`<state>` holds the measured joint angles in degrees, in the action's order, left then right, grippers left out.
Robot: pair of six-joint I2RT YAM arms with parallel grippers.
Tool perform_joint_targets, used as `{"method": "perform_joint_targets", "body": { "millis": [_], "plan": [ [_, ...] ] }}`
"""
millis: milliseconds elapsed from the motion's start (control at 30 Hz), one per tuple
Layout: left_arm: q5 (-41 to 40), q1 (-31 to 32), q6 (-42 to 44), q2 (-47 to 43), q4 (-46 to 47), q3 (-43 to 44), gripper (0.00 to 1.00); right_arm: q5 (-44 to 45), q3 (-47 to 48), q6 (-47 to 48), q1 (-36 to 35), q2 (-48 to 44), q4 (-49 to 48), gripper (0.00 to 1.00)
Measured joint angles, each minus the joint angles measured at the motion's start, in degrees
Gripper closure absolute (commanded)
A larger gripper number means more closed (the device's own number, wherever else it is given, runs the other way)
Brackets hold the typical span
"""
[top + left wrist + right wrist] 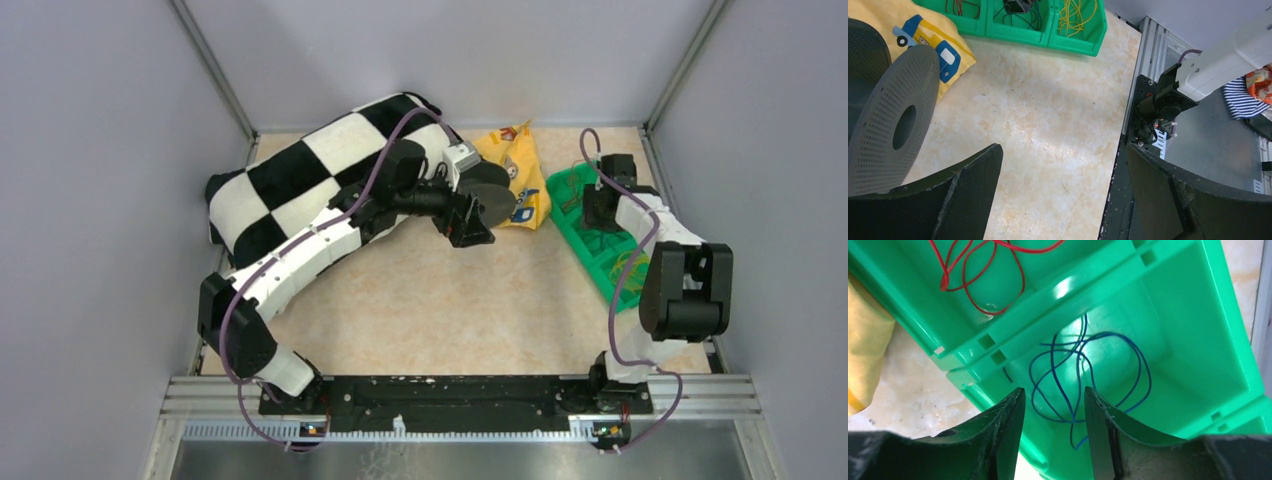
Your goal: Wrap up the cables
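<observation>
The right gripper [1053, 396], jaws parted narrowly and empty, hovers over the green bin's [1168, 300] middle compartment, where the blue cables [1080, 375] lie in loose loops. The left gripper [1063, 150], wide open and empty, sits by the dark spool [923, 85], left of the bin across bare desk [1038, 125]. Nothing looks wound yet, though the spool's core is hidden; the compartment walls crowd the loops.

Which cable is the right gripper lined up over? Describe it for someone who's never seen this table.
Find the green tray at the right side of the table, split into three compartments. In the middle one, directly under the open right gripper, lies a loose tangle of thin blue cable. Its neighbours hold a red cable and a yellow cable; only this one is blue.
</observation>
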<state>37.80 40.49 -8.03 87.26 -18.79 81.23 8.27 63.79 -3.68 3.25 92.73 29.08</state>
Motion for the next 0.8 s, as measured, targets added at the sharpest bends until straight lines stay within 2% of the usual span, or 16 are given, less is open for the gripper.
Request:
{"method": "perform_joint_targets", "body": {
  "millis": [133,267,300,467,633,800],
  "plan": [
    [0.0,0.0,-0.2,0.0,0.7,-1.4,0.01,3.0,-0.8,3.8,-1.2,1.2,-4.0,0.64],
    [-0.2,0.0,-0.4,0.0,0.7,-2.4,0.01,4.7,-2.3,5.8,-1.1,1.7,-7.3,0.65],
    [-0.2,0.0,-0.5,-0.1,0.7,-2.5,0.01,5.0,-2.4,6.1,-1.1,2.0,-7.6,0.69],
    [-0.4,0.0,-0.9,-0.9,0.8,-2.8,0.01,5.7,-3.7,6.8,-1.1,3.2,-9.4,1.0],
    [-1.0,0.0,-0.9,-1.9,0.7,-3.0,0.01,7.3,-3.8,4.3,-1.2,-0.3,-7.7,1.0],
    [-2.3,-1.1,0.8,-1.3,-3.0,-1.1,0.01,6.1,0.1,-1.1,-1.2,-13.2,-0.2,1.0]
  ]
}}
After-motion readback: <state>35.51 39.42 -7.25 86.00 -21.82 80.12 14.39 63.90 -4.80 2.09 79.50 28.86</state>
